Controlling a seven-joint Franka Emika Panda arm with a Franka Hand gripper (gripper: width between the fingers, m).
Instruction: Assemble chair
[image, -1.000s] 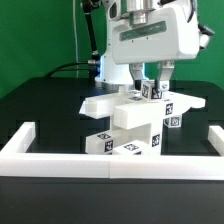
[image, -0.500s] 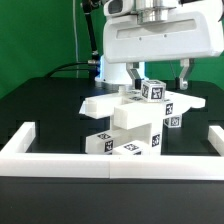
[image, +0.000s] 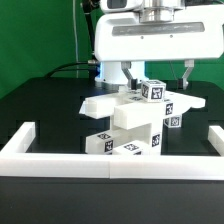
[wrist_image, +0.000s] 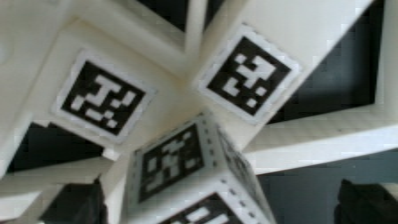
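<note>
End effector state: the end effector (image: 160, 72) is spread wide with nothing between its fingers (image: 133, 73). One finger shows on each side of the stack's upper end.
Task object: the chair assembly (image: 130, 120) is a white stack of blocky tagged parts standing near the middle of the dark worktop (image: 40, 105), inside the border rail (image: 60, 160).
Uppermost part: the top post (image: 152, 91) is a short square block with tags on its faces. It sits level on the flat slab (image: 95, 103).
Key relation: the top post lies directly below the end effector, closer to the finger on the exterior view's left than to the other. No contact is visible on either side.
Height relation: the fingertips hang near the level of the post's upper face. They are not down around its sides.
Long axis: the flat slab runs across the exterior view from left to right. The stack as a whole stands upright.
Wrist view: tag faces (wrist_image: 249, 75) fill the frame at close range and at an angle, consistent with the camera looking straight down on the stack.
Judged next requirement: any regrasp calls for centring the gap over the top post, then a straight descent.
Risk: an off-centre descent could push the post sideways.
</note>
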